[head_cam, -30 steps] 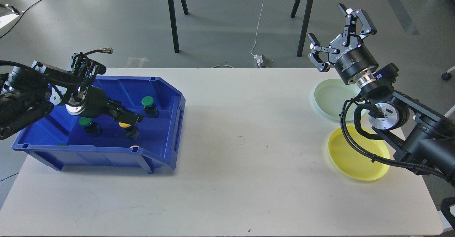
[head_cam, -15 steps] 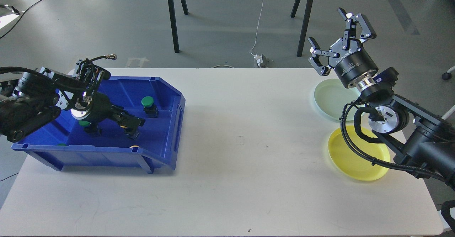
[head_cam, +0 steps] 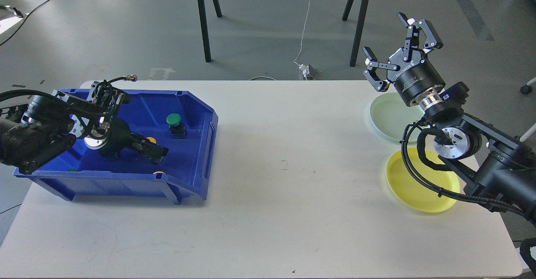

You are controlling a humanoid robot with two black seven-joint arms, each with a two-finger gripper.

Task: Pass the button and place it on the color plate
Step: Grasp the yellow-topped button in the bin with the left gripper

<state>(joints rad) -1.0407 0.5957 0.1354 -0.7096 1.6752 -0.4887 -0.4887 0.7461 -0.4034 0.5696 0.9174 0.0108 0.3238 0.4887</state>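
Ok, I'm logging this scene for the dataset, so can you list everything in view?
bin: 1, blue, table's left side
green button: 1 clearly seen, in the bin's far part
yellow button: 1, in the bin at the left gripper's tip; further bits of green and yellow show by the bin's near wall
pale green plate: 1, table's far right
yellow plate: 1, nearer, right
table: 1, white
left gripper: black, low inside the bin
right gripper: black, open, raised above the plates

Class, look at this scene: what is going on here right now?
The left gripper reaches down inside the blue bin, right at a yellow button; a green button stands apart nearby. The right gripper waits open, raised above the pale green plate. The yellow plate holds no button.
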